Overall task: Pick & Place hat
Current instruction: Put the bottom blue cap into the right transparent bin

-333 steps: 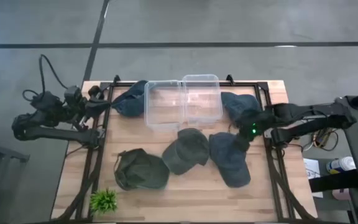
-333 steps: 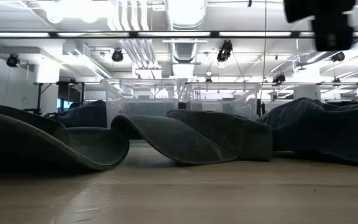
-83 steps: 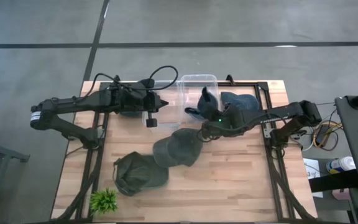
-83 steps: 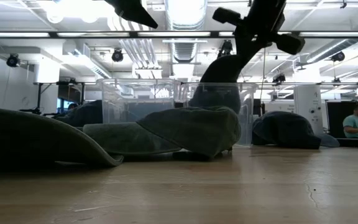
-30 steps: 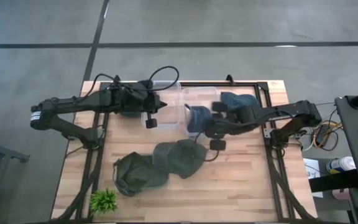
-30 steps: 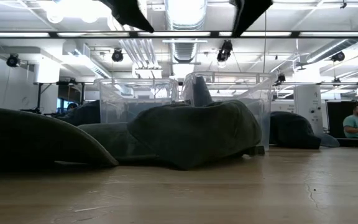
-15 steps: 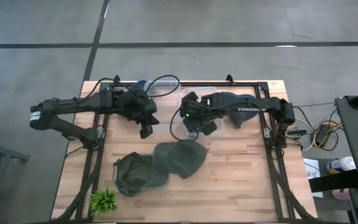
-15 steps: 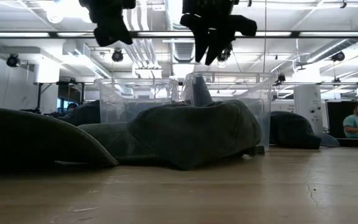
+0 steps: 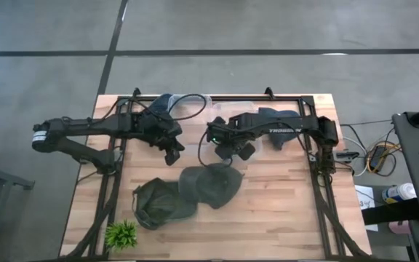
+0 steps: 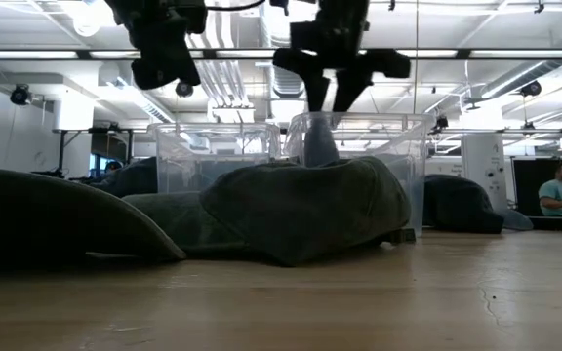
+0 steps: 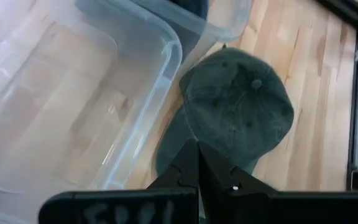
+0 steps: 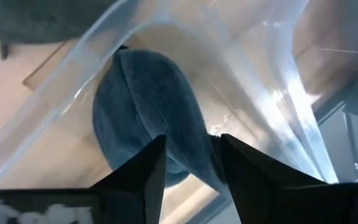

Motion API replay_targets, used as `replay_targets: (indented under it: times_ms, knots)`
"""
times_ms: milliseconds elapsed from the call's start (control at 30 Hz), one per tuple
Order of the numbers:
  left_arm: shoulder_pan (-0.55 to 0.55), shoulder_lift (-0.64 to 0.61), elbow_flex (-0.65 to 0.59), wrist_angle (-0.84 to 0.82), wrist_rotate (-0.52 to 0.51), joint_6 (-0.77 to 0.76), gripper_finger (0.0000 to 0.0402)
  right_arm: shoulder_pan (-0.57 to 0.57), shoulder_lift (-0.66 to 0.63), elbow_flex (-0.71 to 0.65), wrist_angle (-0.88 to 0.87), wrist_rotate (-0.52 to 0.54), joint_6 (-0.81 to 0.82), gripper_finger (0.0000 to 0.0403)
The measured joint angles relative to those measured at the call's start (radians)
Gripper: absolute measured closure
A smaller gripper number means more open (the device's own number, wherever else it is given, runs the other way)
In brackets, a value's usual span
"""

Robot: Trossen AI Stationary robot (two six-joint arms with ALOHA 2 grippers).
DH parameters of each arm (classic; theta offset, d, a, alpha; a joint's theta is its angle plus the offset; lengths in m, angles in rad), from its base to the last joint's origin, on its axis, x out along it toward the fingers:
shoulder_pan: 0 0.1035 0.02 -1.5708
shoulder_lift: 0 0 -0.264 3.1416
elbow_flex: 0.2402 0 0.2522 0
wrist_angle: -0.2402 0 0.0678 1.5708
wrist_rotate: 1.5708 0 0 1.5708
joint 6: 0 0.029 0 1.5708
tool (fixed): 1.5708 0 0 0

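Right wrist view: right hand (image 12: 188,155) spread above blue hat (image 12: 148,112), lying loose inside clear bin (image 12: 272,93).
Left hand (image 11: 197,163): pressed together, waiting over green hat (image 11: 238,109) beside empty bin (image 11: 61,106).

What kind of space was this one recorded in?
Probably a lab or open-plan workspace: exposed ceiling ducts and strip lights overhead, a person seated far behind the wooden table, which stands on bare concrete floor.

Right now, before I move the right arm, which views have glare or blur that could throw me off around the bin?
Right wrist view: bright glare on the clear bin's wall, though the blue hat inside reads clearly. Low view: ceiling lights wash out the top, leaving the right gripper a dark silhouette; the near table is soft. Left wrist view: bin surfaces blurred, the green hat sharp. High view: evenly lit.
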Motion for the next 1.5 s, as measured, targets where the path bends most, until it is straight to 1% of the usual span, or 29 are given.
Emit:
replay_targets:
  times_ms: [133,267,400,533,567,633,733,867,933,1033,1200,1333,1500]
  knots:
    - [-0.014,0.000,-0.029,0.094,-0.007,-0.014,0.0401,-0.004,-0.040,-0.054,0.006,0.001,0.001,0.0269]
    - [-0.032,0.001,-0.060,0.208,-0.008,-0.037,0.0401,-0.005,-0.050,-0.090,0.007,0.018,0.063,0.0287]
    - [-0.052,0.001,-0.081,0.263,-0.013,-0.060,0.0401,-0.005,-0.064,-0.128,0.004,0.027,0.114,0.0323]
    - [-0.065,0.001,-0.095,0.277,-0.014,-0.062,0.0401,-0.010,-0.068,-0.160,0.003,0.032,0.192,0.0377]
    - [-0.066,0.001,-0.095,0.277,-0.014,-0.062,0.0401,-0.010,-0.073,-0.168,0.001,0.041,0.217,0.0385]
    - [-0.068,0.001,-0.095,0.277,-0.014,-0.062,0.0401,-0.010,-0.085,-0.179,0.000,0.072,0.284,0.0387]
    - [-0.067,0.001,-0.095,0.277,-0.014,-0.053,0.0401,-0.010,-0.114,-0.174,-0.018,0.114,0.448,0.0388]
    - [-0.067,0.001,-0.095,0.277,-0.022,-0.029,0.0401,-0.011,-0.160,-0.125,-0.049,0.128,0.770,0.0388]
    - [-0.067,0.001,-0.095,0.280,-0.054,-0.028,0.0401,-0.011,-0.176,-0.102,-0.063,0.125,0.921,0.0388]
    - [-0.067,0.003,-0.095,0.280,-0.073,-0.004,0.0401,-0.023,-0.181,-0.063,-0.096,0.065,1.135,0.0389]
    - [-0.067,0.008,-0.115,0.273,-0.053,0.149,0.0401,-0.052,-0.180,-0.051,-0.067,-0.043,1.468,0.0389]
    - [-0.067,0.008,-0.126,0.270,-0.041,0.238,0.0401,-0.057,-0.179,-0.055,-0.014,-0.053,1.650,0.0389]
    - [-0.067,0.011,-0.126,0.272,-0.041,0.348,0.0401,-0.059,-0.179,-0.088,0.095,-0.056,1.747,0.0388]
